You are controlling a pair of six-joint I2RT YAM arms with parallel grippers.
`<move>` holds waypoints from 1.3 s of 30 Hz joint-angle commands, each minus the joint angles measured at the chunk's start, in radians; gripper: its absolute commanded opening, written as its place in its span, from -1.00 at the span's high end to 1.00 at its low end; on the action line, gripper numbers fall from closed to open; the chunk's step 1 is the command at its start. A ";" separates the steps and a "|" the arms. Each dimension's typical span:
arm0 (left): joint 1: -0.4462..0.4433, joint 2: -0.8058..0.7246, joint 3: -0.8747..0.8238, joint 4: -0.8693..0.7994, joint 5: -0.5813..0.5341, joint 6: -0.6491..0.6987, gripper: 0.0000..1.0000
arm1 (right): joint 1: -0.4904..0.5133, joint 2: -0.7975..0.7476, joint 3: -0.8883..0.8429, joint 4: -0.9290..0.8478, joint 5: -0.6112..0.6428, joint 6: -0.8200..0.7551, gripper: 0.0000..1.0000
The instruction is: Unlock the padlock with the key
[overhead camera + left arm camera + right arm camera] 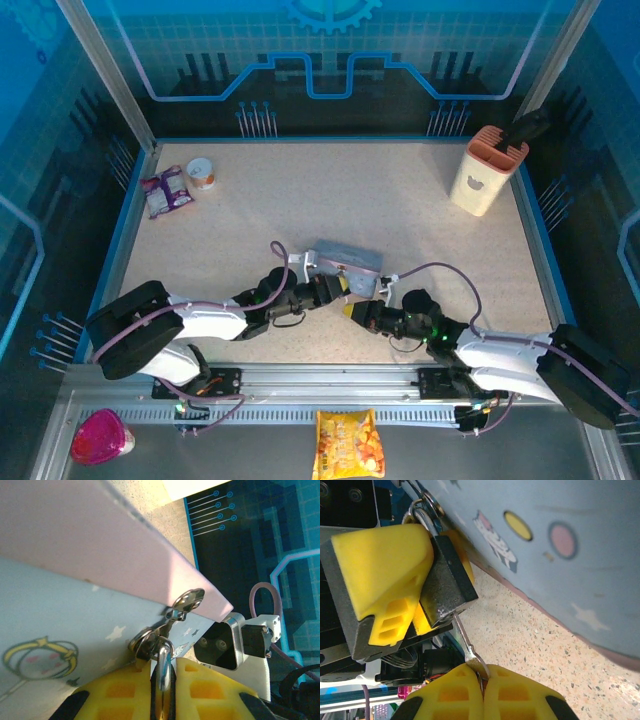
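The small dark padlock (447, 582) hangs by its silvery shackle (163, 662) from the hasp ring of the lilac-grey tin (345, 260). My left gripper (163, 692) is shut on the padlock, its yellow fingers (385, 570) on either side of the body. The slim metal key (466, 640) runs from the underside of the padlock down to my right gripper (483, 680), which is shut on the key's head. In the top view both grippers meet at the tin's near edge, the left gripper (338, 289) just above the right gripper (352, 311).
The tin's cartoon-printed wall (560, 555) stands close beside both grippers. Farther off are a cream knife block (486, 172) at back right, a purple packet (165, 191) and a small cup (202, 173) at back left. A snack bag (348, 443) lies on the front rail.
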 commanded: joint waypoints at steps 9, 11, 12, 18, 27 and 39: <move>-0.101 0.010 -0.028 -0.125 0.288 0.104 1.00 | -0.032 -0.022 0.059 0.107 0.193 -0.014 1.00; -0.101 0.009 -0.029 -0.133 0.289 0.115 1.00 | -0.032 -0.021 0.060 0.100 0.194 -0.012 1.00; -0.101 0.011 -0.030 -0.136 0.288 0.119 1.00 | -0.033 -0.021 0.061 0.099 0.192 -0.012 1.00; -0.110 0.035 -0.029 -0.107 0.305 0.129 1.00 | -0.034 -0.013 0.063 0.099 0.194 -0.012 1.00; -0.143 0.075 0.003 -0.109 0.316 0.128 1.00 | -0.049 0.005 0.083 0.119 0.182 -0.022 1.00; -0.147 0.151 0.005 -0.074 0.318 0.094 1.00 | -0.069 0.007 0.097 0.133 0.177 -0.022 1.00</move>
